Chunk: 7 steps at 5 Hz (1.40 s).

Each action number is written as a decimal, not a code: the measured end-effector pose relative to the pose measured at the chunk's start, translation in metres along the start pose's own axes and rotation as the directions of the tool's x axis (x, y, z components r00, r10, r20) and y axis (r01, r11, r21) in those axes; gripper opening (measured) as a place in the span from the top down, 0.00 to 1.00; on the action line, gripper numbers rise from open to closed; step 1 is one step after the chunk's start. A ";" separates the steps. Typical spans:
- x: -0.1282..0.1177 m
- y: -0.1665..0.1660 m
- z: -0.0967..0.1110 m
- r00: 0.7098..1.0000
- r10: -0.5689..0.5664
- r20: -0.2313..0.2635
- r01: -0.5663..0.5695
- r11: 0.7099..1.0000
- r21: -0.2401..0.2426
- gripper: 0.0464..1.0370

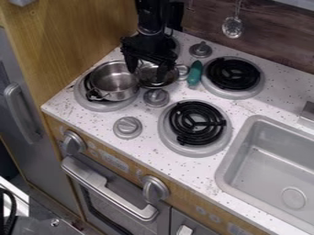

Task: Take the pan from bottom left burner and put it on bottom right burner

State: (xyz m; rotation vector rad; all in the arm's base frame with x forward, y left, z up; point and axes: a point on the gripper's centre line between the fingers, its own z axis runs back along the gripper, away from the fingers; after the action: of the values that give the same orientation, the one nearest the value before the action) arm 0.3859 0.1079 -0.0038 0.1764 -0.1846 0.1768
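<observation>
Pincer (146,75) fingers are spread apart at the upper left of the frame, with nothing seen gripped between them. One finger is placed beside the upper right rim of the pan (114,81), though whether it is touched cannot be told; the other is set over the second pan (148,83), just to the right. The task's pan is seated upright on the burner (101,106) at the left of the frame, and its goal, the burner (195,123) near the middle, is left bare on the speckled surface (184,167). Thin, shiny metal is suggested by the walls, so a light, stiff body is to be expected, hardly fragile but rather slippery. It is probably best taken by the near-upright wall at the upper right, with one finger inside and one outside; the small handle (96,95) at the lower left is judged harder to reach. If only the rim's edge is pinched, the pan may be tipped or swivelled. A straight lift should be made before it is carried across, so that the knob (156,97) between the burners is cleared.
</observation>
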 end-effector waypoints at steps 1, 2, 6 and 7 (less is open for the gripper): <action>-0.010 -0.003 -0.016 0.999 -0.005 -0.049 0.005 1.000 -0.004 0.04; 0.019 -0.021 -0.028 0.998 -0.043 -0.046 0.042 0.999 -0.020 0.04; 0.094 -0.084 -0.044 0.988 -0.153 -0.009 0.152 0.988 -0.039 0.04; 0.094 -0.076 -0.047 0.991 -0.131 -0.021 0.130 0.991 -0.033 0.04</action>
State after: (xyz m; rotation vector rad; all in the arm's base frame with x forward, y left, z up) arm 0.4993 0.0584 -0.0423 0.1543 -0.1523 0.0454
